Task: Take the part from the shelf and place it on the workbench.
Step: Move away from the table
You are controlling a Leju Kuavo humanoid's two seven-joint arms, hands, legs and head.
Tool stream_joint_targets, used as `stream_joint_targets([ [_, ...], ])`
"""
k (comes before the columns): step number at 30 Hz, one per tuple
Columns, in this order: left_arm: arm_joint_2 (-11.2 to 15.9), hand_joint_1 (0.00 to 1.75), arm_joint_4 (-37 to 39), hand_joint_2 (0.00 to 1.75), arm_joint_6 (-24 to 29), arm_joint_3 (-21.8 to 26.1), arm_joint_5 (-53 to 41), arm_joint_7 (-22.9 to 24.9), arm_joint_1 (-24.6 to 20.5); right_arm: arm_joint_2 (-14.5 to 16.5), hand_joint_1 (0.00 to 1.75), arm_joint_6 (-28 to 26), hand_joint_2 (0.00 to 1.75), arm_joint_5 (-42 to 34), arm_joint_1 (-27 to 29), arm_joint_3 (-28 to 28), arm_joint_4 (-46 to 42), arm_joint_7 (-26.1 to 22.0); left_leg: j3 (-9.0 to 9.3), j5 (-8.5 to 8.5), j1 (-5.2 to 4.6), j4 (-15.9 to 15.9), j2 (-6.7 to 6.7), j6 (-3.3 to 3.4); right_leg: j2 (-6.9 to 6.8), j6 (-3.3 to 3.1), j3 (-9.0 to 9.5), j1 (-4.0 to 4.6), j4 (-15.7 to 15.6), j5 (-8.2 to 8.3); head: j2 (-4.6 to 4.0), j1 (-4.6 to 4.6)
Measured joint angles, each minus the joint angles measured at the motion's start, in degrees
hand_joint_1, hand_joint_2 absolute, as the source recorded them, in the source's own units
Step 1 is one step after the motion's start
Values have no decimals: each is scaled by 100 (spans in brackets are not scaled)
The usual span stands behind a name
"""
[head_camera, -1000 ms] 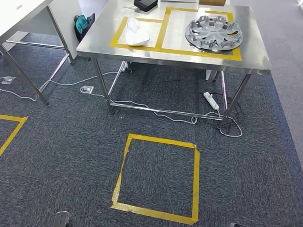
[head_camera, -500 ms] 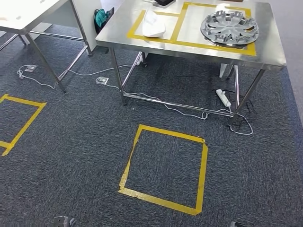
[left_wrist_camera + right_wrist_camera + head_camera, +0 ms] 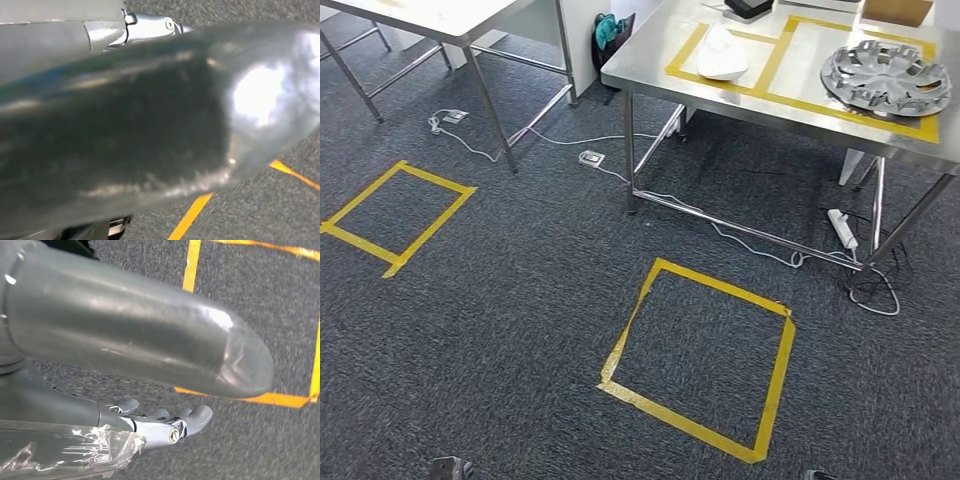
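The steel workbench (image 3: 788, 105) stands at the upper right of the head view, marked with yellow tape boxes. A white curved part (image 3: 721, 52) lies in the left box and a silver wheel cover (image 3: 886, 77) in the right one. In the left wrist view my left hand (image 3: 113, 125) hangs over the carpet, its thick thumb blurred close to the lens, and I see nothing in it. In the right wrist view my right hand (image 3: 151, 425) also hangs over the carpet. Its fingers (image 3: 196, 416) are stretched out, apart from the thumb, and hold nothing.
A yellow tape square (image 3: 701, 360) marks the carpet in front of the workbench, and another one (image 3: 395, 215) lies to the left. A white table (image 3: 456, 20) stands at the upper left. Cables and a power strip (image 3: 841, 228) lie under the workbench.
The camera has turned left: the workbench and the floor square have slid to the right of the picture. The second floor square has come into view on the left.
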Motion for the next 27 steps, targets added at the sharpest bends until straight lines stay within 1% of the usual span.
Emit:
stream_joint_targets([
  [1, -3, 0, 1, 0, -5, 0, -6, 0, -4, -7, 0, 1, 0, 5, -4, -2, 2, -1, -25, 22, 11, 5, -50, -32, 67, -16, 70, 11, -129, 3, 0, -3],
  [2, -4, 0, 5, 0, -14, 1, -21, 0, -4, -11, 0, 1, 0, 17, -6, -5, 5, -1, -53, 48, 22, 7, -101, -71, 47, -24, 83, 22, -148, 10, 0, -3],
  [3, -3, 0, 10, 0, -27, 4, -39, 2, 2, -11, 0, 2, 0, 31, -8, -9, 10, -2, -79, 73, 35, 5, -147, -109, -18, -46, 85, 24, -155, 37, 0, -2],
  [4, 0, 0, 16, 0, -44, 10, -55, 4, 11, -13, 0, 2, 0, 48, -12, -14, 15, -3, -110, 67, 39, 25, -118, -140, -83, -75, 87, 20, -171, 69, 0, -4],
  [5, 4, 0, 21, 0, -66, 18, -68, 15, 17, -14, 0, 2, 0, 64, -17, -19, 18, -4, -169, -6, 37, 118, -20, -170, -154, -107, 84, 6, -193, 103, 0, -17],
  [6, 9, 0, 24, 0, -85, 29, -73, 35, 14, -16, 0, 2, 0, 80, -18, -26, 21, -5, -273, -153, 38, 326, 115, -199, -232, -132, 71, -9, -216, 134, 0, -37],
  [7, 11, 0, 25, 0, -104, 45, -83, 55, 7, -19, 0, 2, 0, 95, -13, -33, 25, -5, -425, -363, 47, 658, 267, -231, -318, -148, 56, -12, -223, 149, 1, -54],
  [8, 10, 0, 27, 0, -122, 63, -98, 75, -2, -20, 0, 2, 0, 109, -4, -40, 31, -6, -604, -580, 61, 1056, 355, -268, -407, -158, 35, -12, -223, 156, 1, -71],
  [9, 9, 0, 28, 0, -137, 84, -122, 87, -6, -21, 0, 2, 0, 125, 4, -47, 37, -6, -758, -736, 78, 1412, 391, -301, -498, -156, 15, -13, -219, 161, 1, -74],
  [10, 9, 0, 30, 0, -155, 104, -149, 91, -1, -22, 0, 2, 0, 139, 6, -54, 44, -6, -833, -791, 95, 1619, 406, -328, -587, -152, -1, -15, -214, 165, 1, -74],
  [11, 9, 0, 32, 0, -173, 120, -175, 93, 8, -22, 0, 2, 0, 152, 2, -61, 49, -6, -799, -737, 108, 1611, 421, -348, -669, -145, -13, -19, -208, 167, 1, -74],
  [12, 11, 0, 32, 0, -186, 136, -200, 95, 15, -22, 0, 2, 0, 164, -4, -68, 52, -6, -649, -591, 119, 1380, 457, -361, -746, -133, -18, -27, -200, 168, 1, -74],
  [13, 14, 0, 32, 0, -196, 150, -221, 96, 17, -23, 0, 2, 0, 175, -13, -74, 55, -6, -408, -402, 125, 989, 551, -371, -820, -113, -19, -33, -185, 163, 1, -74],
  [14, 11, 0, 32, 0, -200, 162, -239, 97, 9, -26, 0, 2, 0, 183, -19, -80, 56, -6, -173, -265, 117, 576, 684, -379, -883, -81, -25, -26, -160, 149, 1, -81],
  [15, 9, 0, 32, 0, -202, 172, -253, 98, -4, -28, 0, 2, 0, 191, -25, -84, 58, -6, -2, -172, 107, 259, 778, -351, -940, -43, -33, -16, -135, 137, 1, -81],
  [16, 5, 0, 33, 0, -203, 178, -263, 99, -12, -31, 0, 2, 0, 198, -31, -87, 61, -6, 84, -139, 94, 76, 840, -312, -993, -4, -38, -3, -115, 127, 2, -75],
  [17, 2, 0, 34, 0, -204, 186, -270, 101, -13, -33, 0, 2, 0, 202, -39, -89, 64, -6, 82, -148, 76, 28, 826, -261, -1043, 31, -40, 6, -107, 126, 2, -71],
  [18, 5, 0, 36, 0, -204, 198, -275, 102, -5, -33, 0, 2, 0, 205, -48, -91, 67, -6, 57, -134, 68, 35, 753, -194, -1098, 62, -32, 2, -111, 130, 1, -61],
  [19, 7, 0, 37, 0, -203, 213, -278, 102, 11, -34, 0, 2, 0, 205, -57, -92, 70, -6, 41, -121, 68, 32, 697, -151, -1087, 97, -35, -14, -101, 113, 1, -55],
  [20, 11, 0, 38, 0, -203, 226, -279, 103, 21, -36, 0, 2, 0, 205, -61, -93, 72, -7, 29, -103, 72, 28, 638, -108, -987, 131, -62, -29, -33, 46, 1, -48],
  [21, 14, 0, 39, 0, -203, 236, -279, 103, 21, -38, 0, 3, 0, 206, -59, -95, 74, -7, 16, -81, 82, 22, 580, -69, -832, 157, -142, -41, 152, -89, 1, -37],
  [22, 13, 0, 39, 0, -203, 241, -279, 103, 15, -40, 0, 3, 0, 207, -53, -95, 76, -7, -2, -62, 89, 20, 519, -36, -644, 175, -286, -49, 472, -285, 1, -24],
  [23, 11, 0, 39, 0, -203, 244, -280, 103, 5, -42, 0, 2, 0, 206, -44, -96, 80, -7, -24, -46, 86, 20, 455, -11, -502, 178, -466, -47, 883, -500, 0, -14],
  [24, 8, 0, 40, 0, -204, 247, -280, 103, 0, -43, 0, 2, 0, 205, -36, -96, 84, -6, -45, -32, 80, 21, 385, 7, -437, 176, -653, -44, 1291, -673, 0, -12],
  [25, 7, 0, 40, 0, -204, 250, -280, 103, 2, -44, 0, 2, 0, 205, -31, -97, 89, -6, -61, -19, 72, 22, 310, 16, -412, 170, -781, -42, 1565, -750, 0, -11],
  [26, 7, 0, 41, 0, -204, 253, -280, 103, 10, -45, 0, 2, 0, 205, -28, -97, 93, -6, -69, -8, 67, 23, 232, 16, -403, 159, -805, -41, 1614, -707, 0, -12],
  [27, 7, 0, 41, 0, -204, 255, -279, 103, 17, -45, 0, 2, 0, 205, -27, -97, 97, -6, -72, 3, 64, 24, 151, 8, -386, 143, -716, -41, 1429, -562, 0, -13],
])
